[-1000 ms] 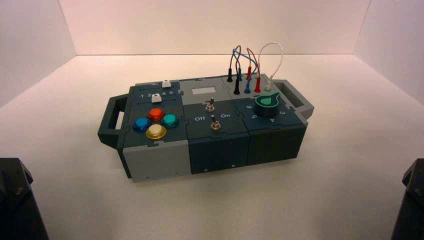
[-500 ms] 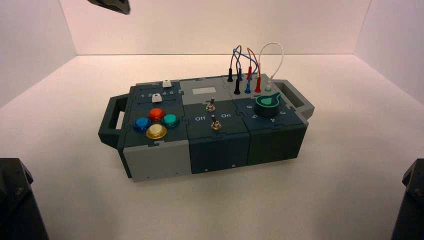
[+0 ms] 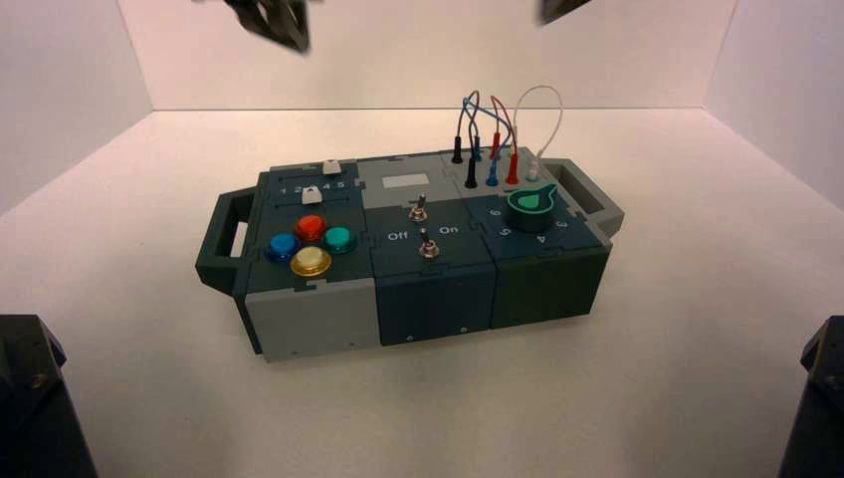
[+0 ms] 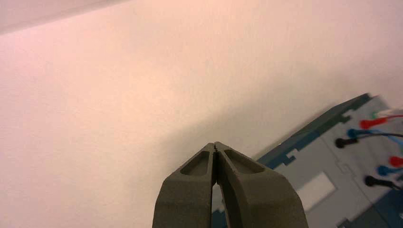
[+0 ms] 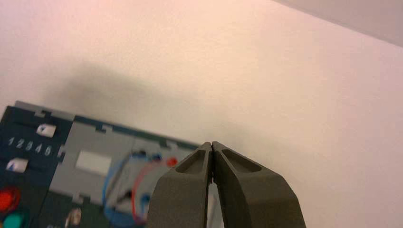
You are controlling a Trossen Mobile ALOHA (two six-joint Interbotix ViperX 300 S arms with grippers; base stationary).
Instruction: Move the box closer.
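Observation:
The box [image 3: 398, 289], dark teal and grey with side handles, stands turned a little on the white table. It bears four coloured buttons [image 3: 311, 244], two toggle switches [image 3: 425, 229], a green dial [image 3: 531, 202] and plugged coloured wires [image 3: 495, 134]. My left gripper [image 3: 274, 20] hangs high above the far left of the box, shut and empty; in its wrist view [image 4: 215, 144] the box's rear corner [image 4: 332, 156] lies below. My right gripper [image 3: 562, 8] hangs high above the far right, shut and empty; in its wrist view [image 5: 211, 143] the box [image 5: 90, 161] lies below.
White walls enclose the table on the far side and both sides. Two dark arm bases stand at the near corners, left [image 3: 35, 398] and right [image 3: 816, 398]. Bare table lies between the box and the near edge.
Both grippers have come into the high view at the top edge, the left one moving right, the right one newly showing. The box has not moved.

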